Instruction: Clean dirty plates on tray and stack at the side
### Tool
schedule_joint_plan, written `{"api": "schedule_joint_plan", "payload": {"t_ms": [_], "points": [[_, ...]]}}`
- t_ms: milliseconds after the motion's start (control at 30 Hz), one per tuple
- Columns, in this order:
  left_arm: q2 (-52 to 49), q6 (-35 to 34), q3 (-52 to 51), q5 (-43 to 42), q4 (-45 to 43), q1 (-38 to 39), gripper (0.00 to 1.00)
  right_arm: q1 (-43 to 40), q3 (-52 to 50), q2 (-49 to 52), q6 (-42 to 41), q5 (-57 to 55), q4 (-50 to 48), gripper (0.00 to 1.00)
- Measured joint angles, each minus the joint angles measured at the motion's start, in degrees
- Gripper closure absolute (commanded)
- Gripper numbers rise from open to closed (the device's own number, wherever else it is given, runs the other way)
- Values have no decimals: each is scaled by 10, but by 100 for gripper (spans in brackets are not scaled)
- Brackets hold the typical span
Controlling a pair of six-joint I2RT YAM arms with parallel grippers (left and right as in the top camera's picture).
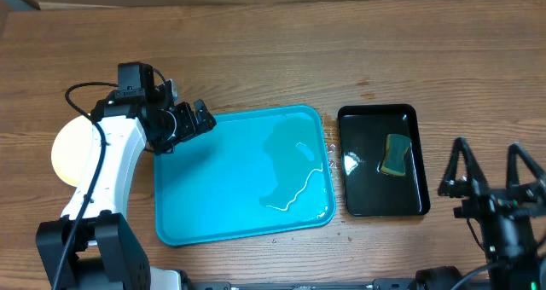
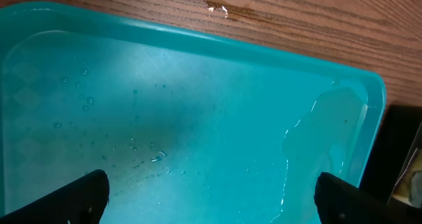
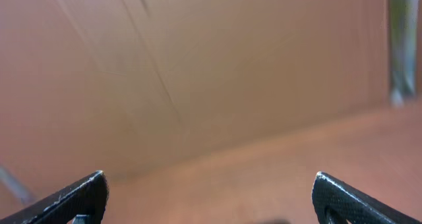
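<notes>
Plates [image 1: 70, 150]: one pale round disc shows, lying flat on the table [image 1: 256, 60] just left of the tray. Its right side is hidden under the left arm. From above it cannot be told whether this is a single plate or a stack, and its surface is too washed out to read.
Tray [image 1: 213, 196]: turquoise and rectangular, with rounded corners and a raised rim. It lies in the middle of the table, long side running left to right, slightly turned.
Water [image 1: 294, 175]: a shallow clear pool lies over the right part of the tray floor. The left wrist view also shows fine droplets [image 2: 86, 102] scattered over the left part.
Left hand [image 2: 211, 197]: it is above the tray's far left corner, fingers wide apart with nothing between them. Its camera looks across the wet tray floor between two dark fingertips [image 2: 89, 194].
Left arm [image 1: 111, 166]: white, reaching from the near edge of the table over the disc's right side. A black cable [image 1: 81, 89] loops beside it.
Right hand [image 3: 210, 197]: it is at the near right of the table, right of the black tray and well apart from the turquoise one. Its fingers are spread wide, gripping nothing, and its camera shows only a blurred brown surface.
Black tray [image 1: 367, 196]: glossy and smaller, just right of the turquoise tray with a narrow strip of table between them.
Sponge [image 1: 396, 154]: yellow-green, lying inside the black tray toward its right side.
Wet mark [image 2: 221, 12]: a small glistening spot on the wood beyond the tray's far rim.
</notes>
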State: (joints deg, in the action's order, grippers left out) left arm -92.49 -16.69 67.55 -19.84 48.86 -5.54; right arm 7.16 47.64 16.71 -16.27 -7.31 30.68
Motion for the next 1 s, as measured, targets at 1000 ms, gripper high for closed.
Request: {"api": "schedule_joint_plan", "payload": {"t_ms": [1000], "points": [[0, 0, 0, 2, 0, 0, 0, 0, -454, -159, -44, 26, -372, 0]]}}
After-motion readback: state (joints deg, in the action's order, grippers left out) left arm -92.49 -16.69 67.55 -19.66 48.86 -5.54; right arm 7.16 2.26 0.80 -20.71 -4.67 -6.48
